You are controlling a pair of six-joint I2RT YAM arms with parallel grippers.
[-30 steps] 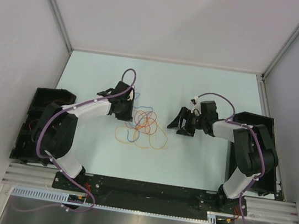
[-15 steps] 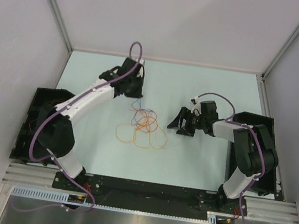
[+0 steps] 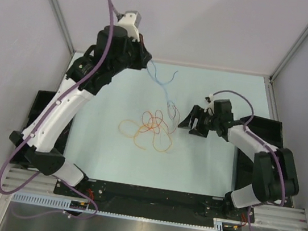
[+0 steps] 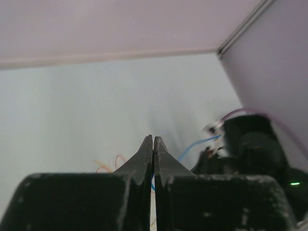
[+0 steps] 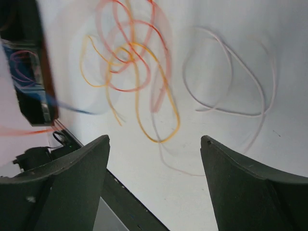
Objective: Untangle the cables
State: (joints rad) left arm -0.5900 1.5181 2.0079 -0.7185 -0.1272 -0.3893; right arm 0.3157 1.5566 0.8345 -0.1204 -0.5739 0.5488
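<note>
A tangle of orange and red cables (image 3: 152, 130) lies mid-table. My left gripper (image 3: 148, 64) is raised high over the table and is shut on the blue cable (image 3: 159, 83), which trails down to the pile. In the left wrist view the left gripper (image 4: 153, 140) shows its jaws pressed together, with the blue cable (image 4: 195, 146) running out beside them. My right gripper (image 3: 190, 120) hangs open just right of the pile. In the right wrist view the right gripper (image 5: 155, 140) is empty, above an orange cable (image 5: 169, 126), a red cable (image 5: 136, 88) and a pale cable (image 5: 230, 76).
Black trays flank the mat, one on the left (image 3: 41, 112) and one on the right (image 3: 271, 130). Grey walls (image 3: 15, 44) close in the left, right and far sides. An aluminium rail (image 3: 154, 195) and the arm bases run along the near edge.
My left gripper shut on the blue cable and rose almost straight up, drawing the cable out of the pile. The right gripper shifted slightly and stays open.
</note>
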